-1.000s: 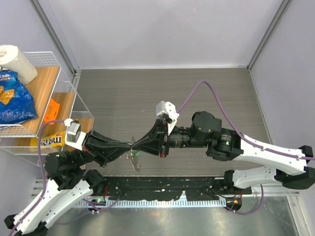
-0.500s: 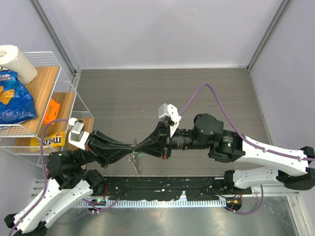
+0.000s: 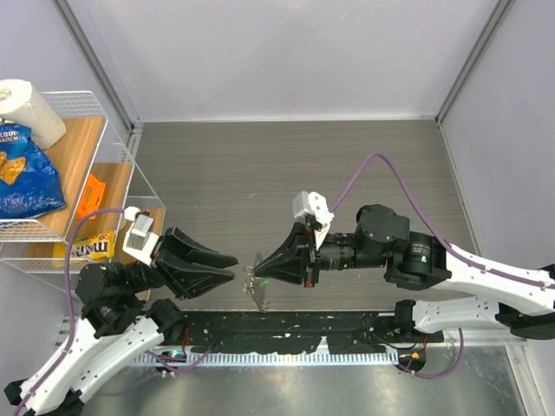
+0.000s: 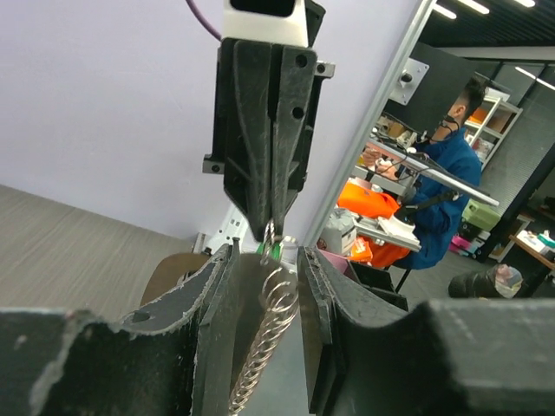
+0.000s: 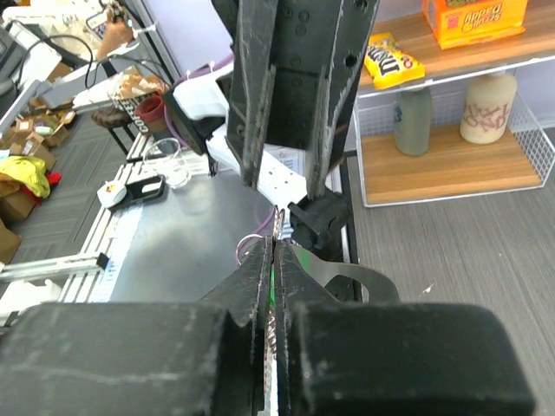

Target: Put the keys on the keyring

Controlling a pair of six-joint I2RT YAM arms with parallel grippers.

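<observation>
My right gripper [image 3: 257,276] is shut on the keyring [image 4: 269,232], high above the table. A sliver of a green key head [image 5: 271,279] shows between its pads. The short silver chain [image 4: 270,334] hangs from the ring. The grey strap [image 5: 368,279] loops below it, seen in the top view as the strap [image 3: 259,295]. My left gripper [image 3: 232,265] stands open a little to the left, pointing at the right one. In the left wrist view its fingers [image 4: 217,286] flank the chain without touching it. No other key shows.
A wire shelf [image 3: 114,165] stands at the left with a blue chip bag [image 3: 26,173], a paper towel roll [image 3: 26,108], a yellow candy bag [image 3: 91,247] and an orange packet [image 3: 89,195]. A metal rail [image 3: 286,334] runs along the near edge.
The left gripper has opened and let go, staying almost in place. The right gripper has carried the keyring to the right and nearer the front edge.
</observation>
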